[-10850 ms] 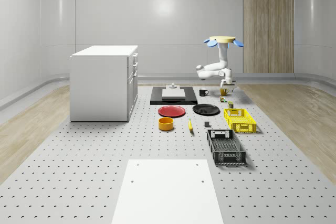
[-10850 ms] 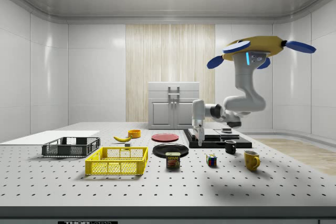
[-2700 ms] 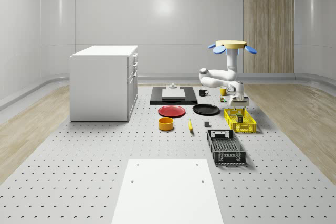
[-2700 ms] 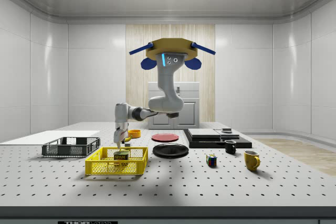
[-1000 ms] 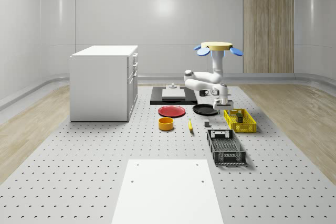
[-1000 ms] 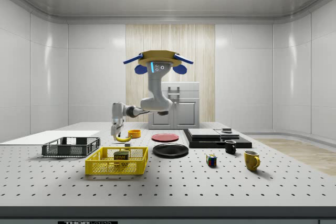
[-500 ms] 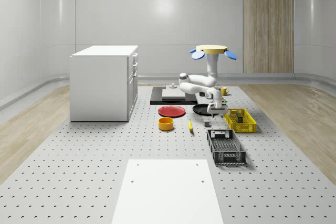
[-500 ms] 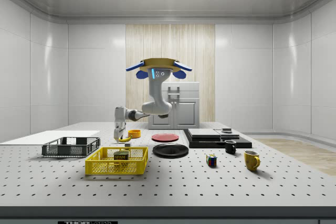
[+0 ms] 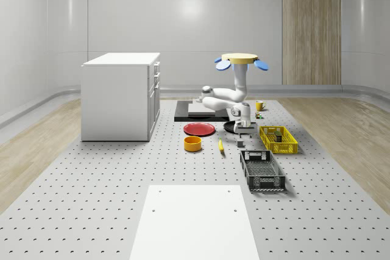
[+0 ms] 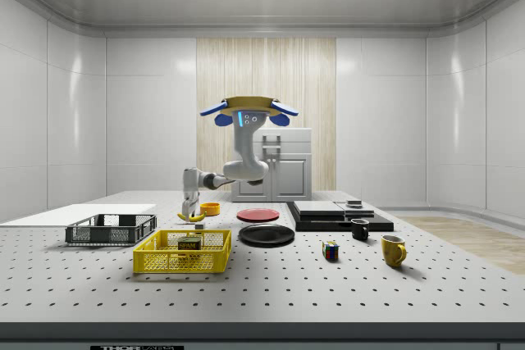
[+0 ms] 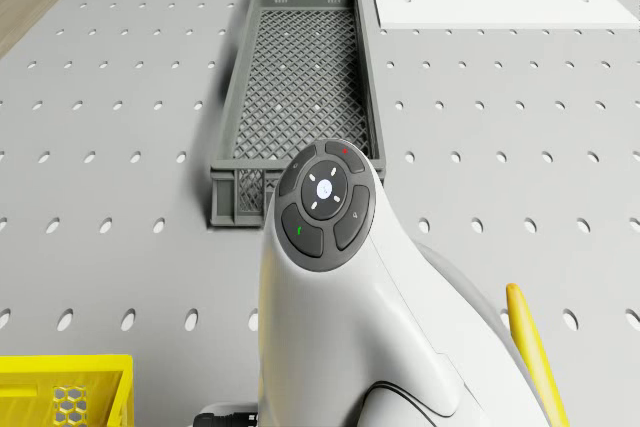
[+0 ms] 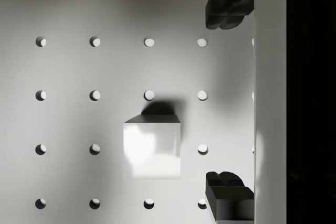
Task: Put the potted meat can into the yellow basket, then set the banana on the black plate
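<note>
The potted meat can lies inside the yellow basket. On the table lies the banana, to the whole-scene view's left of the basket. The black plate sits behind it. My drone hovers over the plate area. The gripper hangs low by the plate's near edge, open and holding nothing, with a small grey block just below it.
A dark grey basket lies nearer the front, and a white mat beyond it. A red plate, orange bowl, black slab, white cabinet, yellow mug, black mug and colour cube stand around.
The can was carried to the yellow basket and let go there. Since then drone and arm have shifted toward the whole-scene view's left, away from the basket, with the gripper lower.
</note>
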Controlling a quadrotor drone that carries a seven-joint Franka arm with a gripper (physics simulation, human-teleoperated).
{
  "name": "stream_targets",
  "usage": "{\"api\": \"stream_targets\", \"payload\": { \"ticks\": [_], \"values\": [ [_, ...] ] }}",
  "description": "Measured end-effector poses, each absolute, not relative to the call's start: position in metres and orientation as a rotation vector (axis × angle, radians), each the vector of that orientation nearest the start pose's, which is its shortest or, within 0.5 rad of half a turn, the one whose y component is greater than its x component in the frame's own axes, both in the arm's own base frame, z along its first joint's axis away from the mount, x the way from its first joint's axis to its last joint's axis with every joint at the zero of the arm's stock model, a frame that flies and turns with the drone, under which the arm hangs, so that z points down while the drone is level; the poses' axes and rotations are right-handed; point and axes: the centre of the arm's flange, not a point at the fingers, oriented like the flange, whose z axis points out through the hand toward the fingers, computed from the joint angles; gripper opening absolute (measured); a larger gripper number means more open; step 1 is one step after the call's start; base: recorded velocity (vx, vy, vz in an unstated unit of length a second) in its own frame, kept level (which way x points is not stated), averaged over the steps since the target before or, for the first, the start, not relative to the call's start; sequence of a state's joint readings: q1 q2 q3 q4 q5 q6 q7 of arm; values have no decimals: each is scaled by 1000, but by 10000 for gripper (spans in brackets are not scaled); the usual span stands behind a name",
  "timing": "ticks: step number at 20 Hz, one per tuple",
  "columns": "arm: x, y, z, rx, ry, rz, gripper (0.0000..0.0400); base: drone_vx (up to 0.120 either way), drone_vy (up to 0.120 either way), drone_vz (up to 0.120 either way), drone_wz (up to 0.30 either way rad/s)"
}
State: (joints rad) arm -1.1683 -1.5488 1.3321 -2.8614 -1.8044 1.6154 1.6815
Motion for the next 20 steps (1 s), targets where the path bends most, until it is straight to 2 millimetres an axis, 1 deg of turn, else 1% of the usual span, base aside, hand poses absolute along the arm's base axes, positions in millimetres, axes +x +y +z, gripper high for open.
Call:
{"api": "stream_targets", "payload": {
  "ticks": [5, 8, 20],
  "values": [
    [307, 4, 503, 1, -2, 786, 400, -8, -120, 0, 0],
    [307, 4, 503, 1, -2, 786, 400, -107, -120, 0, 0],
    [307, 4, 503, 1, -2, 786, 400, 0, -120, 0, 0]
  ]
}}
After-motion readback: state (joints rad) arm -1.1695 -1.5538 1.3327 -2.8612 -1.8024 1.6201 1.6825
